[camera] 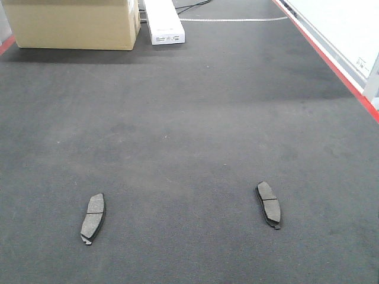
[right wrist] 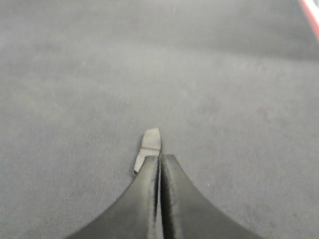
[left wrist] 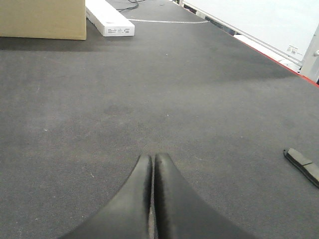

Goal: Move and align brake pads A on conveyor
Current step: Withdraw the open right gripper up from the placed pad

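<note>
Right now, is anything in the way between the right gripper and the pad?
No, nothing visible. The right gripper is shut and empty. The pad lies flat just past its tips, with only bare conveyor around it.

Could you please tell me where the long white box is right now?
In the front-facing view, the long white box lies at the far end of the conveyor, just right of the cardboard box.
</note>
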Controlling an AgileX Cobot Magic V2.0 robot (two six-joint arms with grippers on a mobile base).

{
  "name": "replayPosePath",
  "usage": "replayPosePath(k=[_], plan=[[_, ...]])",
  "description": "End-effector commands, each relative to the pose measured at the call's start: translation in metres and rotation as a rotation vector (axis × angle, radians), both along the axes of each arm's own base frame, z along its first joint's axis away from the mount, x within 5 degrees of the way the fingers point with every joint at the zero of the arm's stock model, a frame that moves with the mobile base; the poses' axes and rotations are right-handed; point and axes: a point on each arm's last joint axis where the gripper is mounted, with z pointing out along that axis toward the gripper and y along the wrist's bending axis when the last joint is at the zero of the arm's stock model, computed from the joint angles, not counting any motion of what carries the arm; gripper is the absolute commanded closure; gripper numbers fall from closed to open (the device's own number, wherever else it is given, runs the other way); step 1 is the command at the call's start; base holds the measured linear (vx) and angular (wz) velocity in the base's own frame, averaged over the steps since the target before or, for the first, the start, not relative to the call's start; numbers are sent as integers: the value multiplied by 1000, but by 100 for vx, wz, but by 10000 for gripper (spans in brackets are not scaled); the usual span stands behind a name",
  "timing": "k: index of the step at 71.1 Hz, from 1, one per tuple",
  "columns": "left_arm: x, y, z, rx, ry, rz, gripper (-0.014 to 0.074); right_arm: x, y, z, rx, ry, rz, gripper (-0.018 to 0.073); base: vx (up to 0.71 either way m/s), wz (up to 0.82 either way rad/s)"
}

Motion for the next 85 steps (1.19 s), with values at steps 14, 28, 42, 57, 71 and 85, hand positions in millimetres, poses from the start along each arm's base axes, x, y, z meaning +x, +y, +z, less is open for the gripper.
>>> replayPosePath(k=[14,28,42,57,71,85], plan=[[1,-1,15,-28,-97,-9,604,-19,-4,4,14,-211,-12,568,0,0],[1,-1,15,-28,-97,-9,604,-19,-4,5,17,-214,-13,568,0,0],[1,-1,15,-28,-97,-9,604,-19,-4,5,17,-213,-12,568,0,0],[1,-1,15,-28,-97,-9,603,-19,-4,5,17,-213,-12,568,0,0],[1,-1,15,-28,-97,-9,603,-19,-4,5,17,-213,-12,568,0,0],[1,-1,15,-28,-97,-9,603,-19,-4,5,17,-213,-12,568,0,0]])
